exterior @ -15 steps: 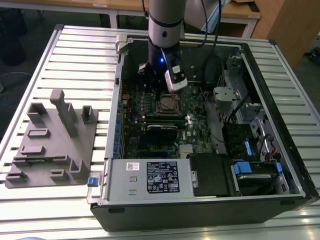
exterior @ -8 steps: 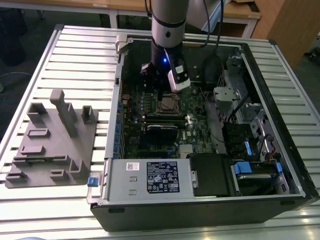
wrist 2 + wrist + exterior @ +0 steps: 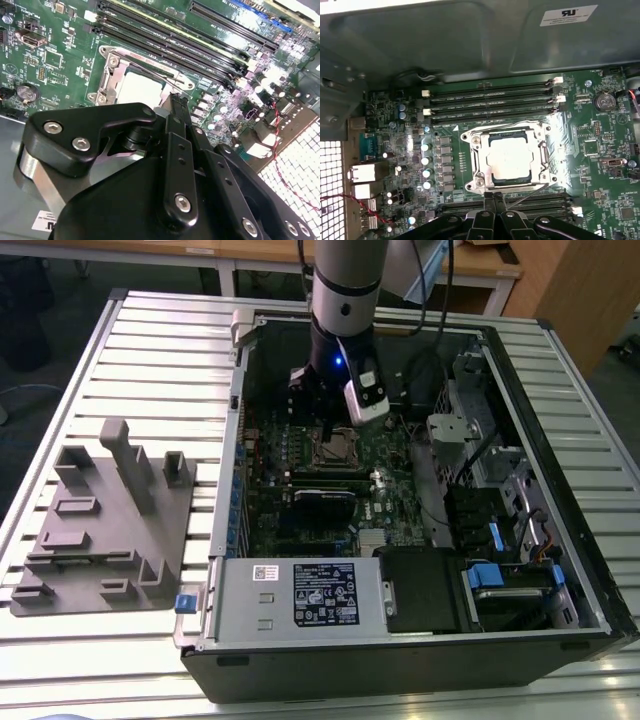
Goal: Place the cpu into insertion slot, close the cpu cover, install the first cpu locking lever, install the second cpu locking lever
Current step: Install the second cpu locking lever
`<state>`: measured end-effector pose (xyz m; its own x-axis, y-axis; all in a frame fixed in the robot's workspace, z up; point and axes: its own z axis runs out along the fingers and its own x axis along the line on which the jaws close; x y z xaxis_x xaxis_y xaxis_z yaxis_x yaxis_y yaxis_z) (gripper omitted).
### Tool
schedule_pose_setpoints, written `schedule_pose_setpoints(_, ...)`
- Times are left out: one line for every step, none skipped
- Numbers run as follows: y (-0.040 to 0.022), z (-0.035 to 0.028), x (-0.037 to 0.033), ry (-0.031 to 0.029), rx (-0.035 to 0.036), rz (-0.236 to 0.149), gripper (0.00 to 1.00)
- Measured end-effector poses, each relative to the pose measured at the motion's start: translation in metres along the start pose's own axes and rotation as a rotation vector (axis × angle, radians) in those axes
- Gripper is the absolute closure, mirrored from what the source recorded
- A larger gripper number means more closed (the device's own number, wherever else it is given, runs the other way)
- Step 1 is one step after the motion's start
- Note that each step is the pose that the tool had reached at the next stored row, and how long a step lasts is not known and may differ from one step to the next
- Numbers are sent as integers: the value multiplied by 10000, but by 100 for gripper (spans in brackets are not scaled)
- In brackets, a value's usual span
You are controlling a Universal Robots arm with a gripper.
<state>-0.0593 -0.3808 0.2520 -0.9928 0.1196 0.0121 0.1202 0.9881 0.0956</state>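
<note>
Near the upper middle of the exterior view, my arm reaches down into an open computer case (image 3: 560,540) lying on a slatted table (image 3: 150,350), and my gripper (image 3: 322,412) hangs just above the green motherboard (image 3: 390,465). At the centre of the first wrist view the cpu (image 3: 509,158) lies flat in the insertion slot (image 3: 472,172), its dull silvery top showing through the cut-out of the cpu cover (image 3: 507,133), which is down around it as a bright metal frame; so placing the chip looks done, and the cover appears closed. A thin wire lever (image 3: 532,192) runs along the edge of the socket nearest my fingers (image 3: 492,212); whether it is hooked home I cannot tell, and I cannot make out the state of the other lever either, so I judge the locking steps to be the work in hand. My fingers appear pressed together with nothing between them, their tips hovering just beside the socket's near edge, close to that lever. Towards the upper left of the second wrist view the same socket shows from the other side, with the long black memory slots (image 3: 200,52) running just beyond it.
</note>
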Motion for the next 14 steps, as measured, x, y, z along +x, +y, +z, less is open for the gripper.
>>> schedule_pose_setpoints(-1, 0, -5, 1, 2, 0, 89)
schedule_pose_setpoints(-1, 1, -10, 1, 2, 0, 89)
schedule_pose_setpoints(-3, 3, -17, 0, 0, 0, 89)
schedule_pose_setpoints(-4, 4, -24, -1, -2, 0, 89)
schedule_pose_setpoints(-6, 5, -30, -1, -2, 0, 89)
schedule_pose_setpoints(-10, 4, -38, 0, 0, 0, 89)
schedule_pose_setpoints(-14, 4, -44, 1, 0, 0, 89)
schedule_pose_setpoints(-21, 4, -50, 0, 1, 0, 89)
schedule_pose_setpoints(-27, 4, -56, 0, 0, 0, 89)
schedule_pose_setpoints(-36, 4, -61, 0, 0, 0, 89)
schedule_pose_setpoints(-44, 3, -64, 0, 1, 0, 89)
schedule_pose_setpoints(-52, 3, -67, 1, 1, 0, 89)
schedule_pose_setpoints(-56, 5, -68, 0, -1, 0, 89)
schedule_pose_setpoints(-56, 7, -68, 0, -1, 1, 89)
